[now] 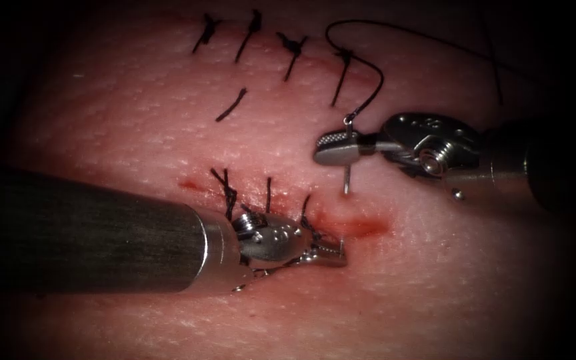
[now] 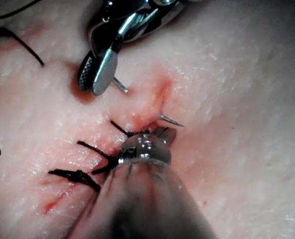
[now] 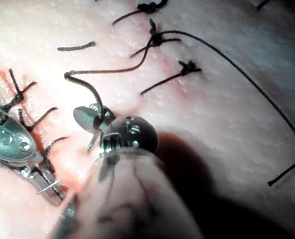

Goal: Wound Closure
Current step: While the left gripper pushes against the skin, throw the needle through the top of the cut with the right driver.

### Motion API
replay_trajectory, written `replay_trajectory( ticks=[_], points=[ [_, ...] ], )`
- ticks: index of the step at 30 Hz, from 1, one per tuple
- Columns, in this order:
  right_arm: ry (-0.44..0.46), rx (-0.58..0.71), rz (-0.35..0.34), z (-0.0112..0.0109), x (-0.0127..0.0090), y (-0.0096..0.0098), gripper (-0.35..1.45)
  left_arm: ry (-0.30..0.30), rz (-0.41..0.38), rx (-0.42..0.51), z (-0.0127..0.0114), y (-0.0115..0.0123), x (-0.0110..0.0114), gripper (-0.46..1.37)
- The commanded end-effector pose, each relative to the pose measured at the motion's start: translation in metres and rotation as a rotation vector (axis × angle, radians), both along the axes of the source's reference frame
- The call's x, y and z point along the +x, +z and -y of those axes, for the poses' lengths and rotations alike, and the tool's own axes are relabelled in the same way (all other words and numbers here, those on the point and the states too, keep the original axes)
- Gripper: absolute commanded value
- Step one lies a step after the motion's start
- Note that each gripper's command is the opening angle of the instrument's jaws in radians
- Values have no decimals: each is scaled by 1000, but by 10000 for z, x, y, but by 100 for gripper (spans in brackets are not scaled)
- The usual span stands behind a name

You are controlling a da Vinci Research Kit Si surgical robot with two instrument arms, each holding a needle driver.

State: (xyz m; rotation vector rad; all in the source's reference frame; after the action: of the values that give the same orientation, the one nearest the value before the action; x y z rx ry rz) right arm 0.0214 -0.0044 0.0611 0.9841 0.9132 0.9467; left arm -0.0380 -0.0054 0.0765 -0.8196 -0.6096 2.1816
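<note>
My right tool [image 1: 331,148] comes in from the right, its jaws shut on the curved needle [image 1: 347,179] close to the tail, where the black thread [image 1: 368,73] joins. From there the needle dips into the tissue [image 1: 435,293] just above the cut's [image 1: 358,228] open right end. Its point [image 2: 172,120] comes out at the red, wet edge of the cut. My left tool [image 1: 331,255] lies along the cut from the left, jaws beside the needle's point [image 3: 47,187], not gripping it. The right tool [image 2: 100,69] hangs over the entry spot.
Three black stitches [image 1: 228,193] close the left part of this cut. A second row of several knotted stitches [image 1: 291,50] runs higher up. A loose cut piece of thread [image 1: 232,105] lies between the rows. Thread arcs up and right past the last knot [image 3: 157,39].
</note>
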Motion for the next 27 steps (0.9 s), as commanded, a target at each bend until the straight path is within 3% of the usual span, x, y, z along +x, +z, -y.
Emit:
replay_trajectory(
  ticks=[1, 4, 10, 17, 20, 21, 24, 26, 27],
  points=[
    [9, 36, -7, 0, 1, -2, -35, -2, 1, -1, 0, 0, -1, -15],
    [31, 131, 0, 3, 4, -4, -35, 2, 3, -4, 0, -1, -1, -17],
    [28, 168, -63, 28, 12, -10, -35, 2, 7, 0, -2, -5, -1, -18],
    [62, 220, -78, 51, 13, -18, -35, 4, 11, -3, -2, -6, -1, -19],
    [139, 196, -49, 43, 13, -18, -35, 4, 10, -3, -2, -6, -1, -20],
    [233, 174, -12, 34, 12, -16, -33, 3, 10, -3, -1, -6, -2, -21],
    [343, 50, -1, 17, 10, -10, 65, 4, 11, -1, -1, -6, -2, -21],
    [411, -24, -11, 4, 6, -3, 97, 6, 12, 1, 0, -6, -3, -21],
    [426, -64, -11, -1, 4, 0, 103, 6, 12, 1, 0, -6, -3, -21]
  ],
)
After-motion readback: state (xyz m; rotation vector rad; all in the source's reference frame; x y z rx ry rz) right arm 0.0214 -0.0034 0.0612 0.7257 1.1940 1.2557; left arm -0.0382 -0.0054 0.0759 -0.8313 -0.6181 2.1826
